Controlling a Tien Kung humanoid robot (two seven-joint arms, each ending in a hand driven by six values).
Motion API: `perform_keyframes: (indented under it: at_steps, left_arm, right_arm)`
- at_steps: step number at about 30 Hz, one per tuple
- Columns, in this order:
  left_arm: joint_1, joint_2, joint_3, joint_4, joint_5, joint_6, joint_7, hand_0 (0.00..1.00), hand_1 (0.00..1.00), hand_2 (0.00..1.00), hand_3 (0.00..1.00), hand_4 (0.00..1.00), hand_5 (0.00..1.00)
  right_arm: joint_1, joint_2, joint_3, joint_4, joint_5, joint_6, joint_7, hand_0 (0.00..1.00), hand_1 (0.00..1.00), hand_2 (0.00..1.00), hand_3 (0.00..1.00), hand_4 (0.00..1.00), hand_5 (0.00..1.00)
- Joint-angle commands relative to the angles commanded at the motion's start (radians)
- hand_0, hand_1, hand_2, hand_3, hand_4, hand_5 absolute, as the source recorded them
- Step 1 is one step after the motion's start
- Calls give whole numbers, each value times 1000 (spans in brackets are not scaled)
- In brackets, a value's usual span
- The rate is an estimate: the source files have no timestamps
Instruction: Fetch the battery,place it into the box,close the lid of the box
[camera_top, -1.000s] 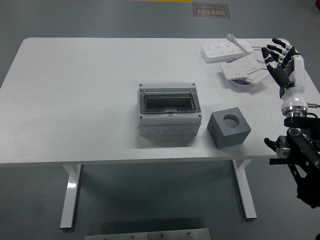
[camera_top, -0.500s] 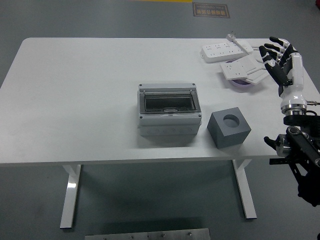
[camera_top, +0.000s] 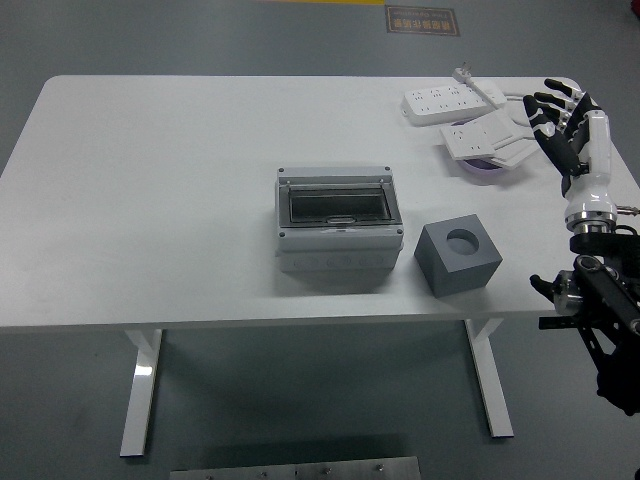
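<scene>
White tabletop is seen from above, with only the right hand raised over its far right corner; the left arm is out of view. The hand's fingers are spread and relaxed, and nothing is held in them. Just to the hand's left, nearly touching its fingertips, lie white power strips stacked over a small purple object whose nature cannot be made out. Nearer the robot and to the left of the hand stands a grey cube with a round hole in its top — whether a battery sits in that hole cannot be told, and no battery is plainly visible anywhere. Further left again, well apart from the hand, rests the grey box, its clear lid lying flat over the opening as far as can be judged.

The coming move is judged to turn on one relation: everything of use lies leftward and toward the robot from the hand, the cube nearest, the box beyond it. The box's long axis runs left to right — across the hand's likely line of reach.
</scene>
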Motion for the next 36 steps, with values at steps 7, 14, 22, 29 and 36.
perform_keyframes:
  at_steps: [7, 14, 22, 29, 36]
  left_arm:
    - [0, -4, 3, 1, -5, 2, -2, 563, 719, 658, 596, 693, 193]
    - [-2, -8, 7, 1, -13, 4, -4, 564, 719, 658, 596, 693, 192]
    - [4, -15, 11, 2, -21, 7, -5, 568, 720, 658, 597, 692, 190]
    - [4, -20, 12, 3, -23, 7, -7, 568, 720, 658, 597, 692, 190]
    - [2, -20, 11, 2, -23, 8, -7, 569, 719, 658, 598, 693, 191]
  right_arm:
    - [1, -1, 2, 1, -9, -6, -5, 727, 639, 628, 689, 857, 455]
    - [0, -1, 6, 2, -15, -9, -8, 725, 635, 621, 684, 848, 452]
    - [-13, 0, 23, 1, -13, -9, -6, 721, 632, 616, 676, 836, 447]
    - [-13, 3, 29, -3, -5, -8, -4, 719, 630, 615, 669, 819, 433]
    - [-6, 4, 26, 0, -12, -9, -7, 718, 629, 611, 666, 810, 429]
